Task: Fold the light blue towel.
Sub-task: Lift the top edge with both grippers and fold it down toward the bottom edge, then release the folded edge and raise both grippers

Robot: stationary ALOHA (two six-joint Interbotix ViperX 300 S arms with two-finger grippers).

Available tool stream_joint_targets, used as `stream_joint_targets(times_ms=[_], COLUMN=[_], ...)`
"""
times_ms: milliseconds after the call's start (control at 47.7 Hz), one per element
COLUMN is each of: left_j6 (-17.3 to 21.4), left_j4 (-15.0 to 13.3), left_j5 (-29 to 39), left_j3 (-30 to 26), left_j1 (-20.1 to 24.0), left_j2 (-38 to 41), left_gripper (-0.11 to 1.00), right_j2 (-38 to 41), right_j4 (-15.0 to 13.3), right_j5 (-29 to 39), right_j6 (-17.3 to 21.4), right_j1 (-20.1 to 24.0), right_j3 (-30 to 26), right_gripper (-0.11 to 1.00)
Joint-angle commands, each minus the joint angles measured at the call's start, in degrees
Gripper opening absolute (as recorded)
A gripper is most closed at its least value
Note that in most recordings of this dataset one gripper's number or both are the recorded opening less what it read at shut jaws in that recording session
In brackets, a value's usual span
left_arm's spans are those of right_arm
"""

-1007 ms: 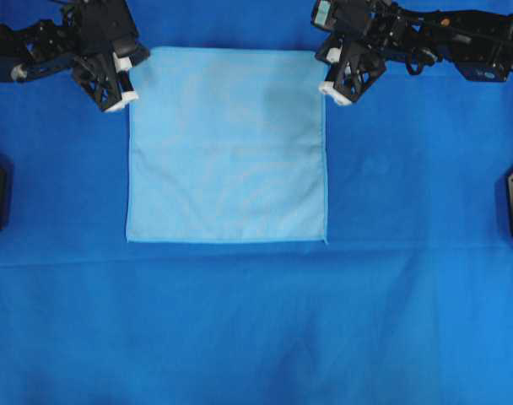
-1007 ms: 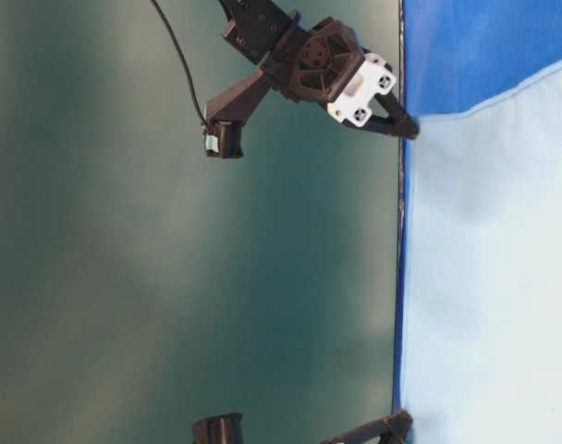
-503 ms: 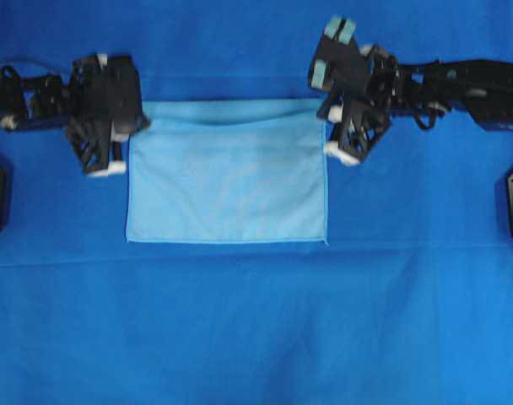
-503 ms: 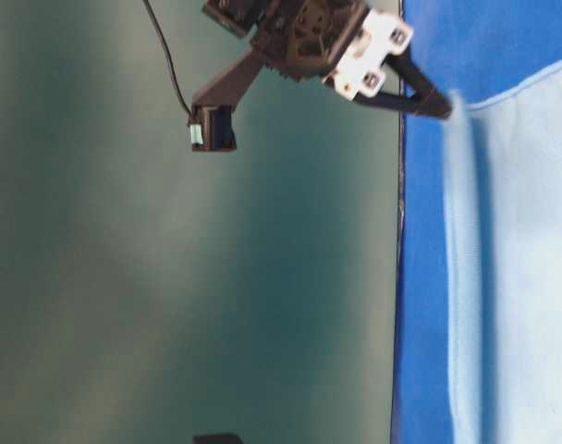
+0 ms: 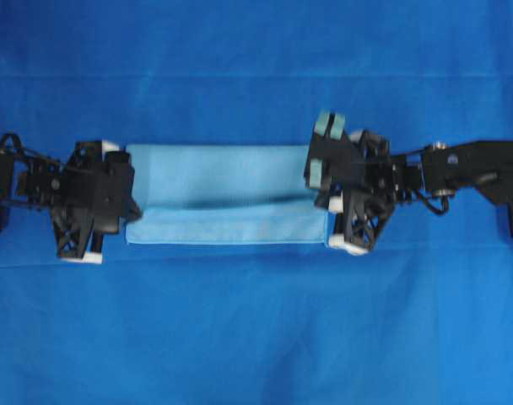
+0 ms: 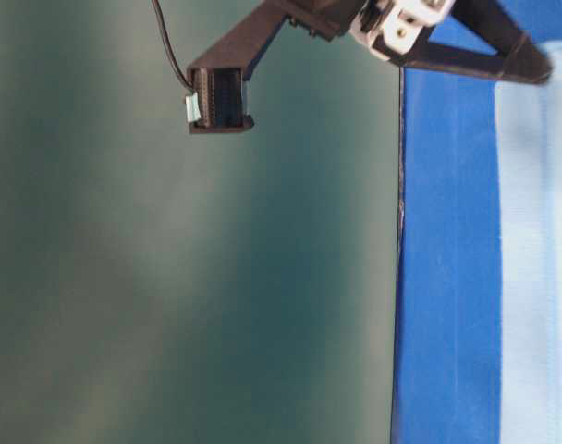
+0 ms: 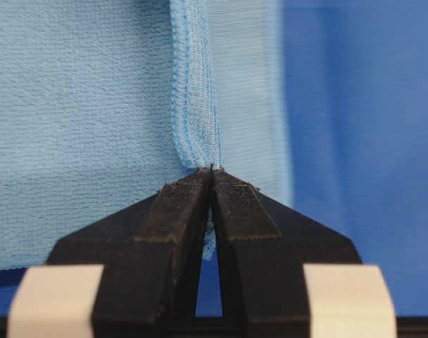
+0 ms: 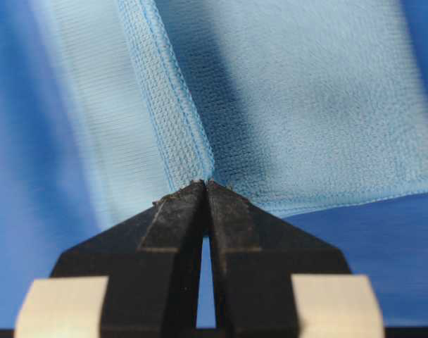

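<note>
**Towel doubled over on blue cloth**

Royal-blue table cloth (image 5: 256, 337) fills the overhead view; the light blue towel (image 5: 227, 181) lies half-folded between both arms. Wrist views: left gripper (image 7: 212, 171) and right gripper (image 8: 205, 184) each pinch its hem.

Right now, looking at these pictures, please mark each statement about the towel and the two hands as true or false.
1. The left hand is shut on a hemmed corner of the light blue towel. True.
2. The right hand is open and hangs away from the towel. False: it is shut on the towel's hem.
3. The towel lies fully flat as a square. False: its far half is lifted and carried over the near half, so from above it shows as a wide strip.
4. The towel rests on a darker blue cloth. True.
5. Both hands are at the same end of the towel. False: one is at each end, left and right.
</note>
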Motion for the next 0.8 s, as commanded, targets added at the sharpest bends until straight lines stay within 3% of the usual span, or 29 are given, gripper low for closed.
stream_joint_targets(times_ms=[0, 231, 566, 629, 692, 776], left_j6=[-1.5, -2.6, -2.8, -2.7, -2.6, -2.3], left_j4=[-0.2, -0.2, -0.2, -0.2, -0.2, -0.2], left_j5=[-0.2, -0.6, -5.4, -5.2, -5.0, -4.3], left_j3=[-1.1, -1.1, -1.3, -1.3, -1.3, -1.4], left_j1=[-1.8, -4.1, -4.3, -4.2, -4.2, -4.3], left_j2=[0.0, 0.0, 0.2, 0.1, 0.0, -0.6], left_gripper=[0.02, 0.02, 0.03, 0.08, 0.21, 0.43], right_j2=[-1.1, -0.9, -0.9, -0.9, -0.9, -0.9], right_j4=[0.1, 0.1, 0.4, 0.5, 0.4, 0.4], right_j5=[-0.4, -0.4, -1.4, -1.4, -1.4, -1.1], right_j6=[0.7, 1.0, 1.1, 1.1, 1.1, 1.0], right_j1=[1.2, 2.6, 2.6, 2.6, 2.7, 2.7], right_j3=[-0.4, -0.8, -0.7, -0.9, -0.9, -1.2], right_gripper=[0.01, 0.01, 0.02, 0.02, 0.05, 0.30])
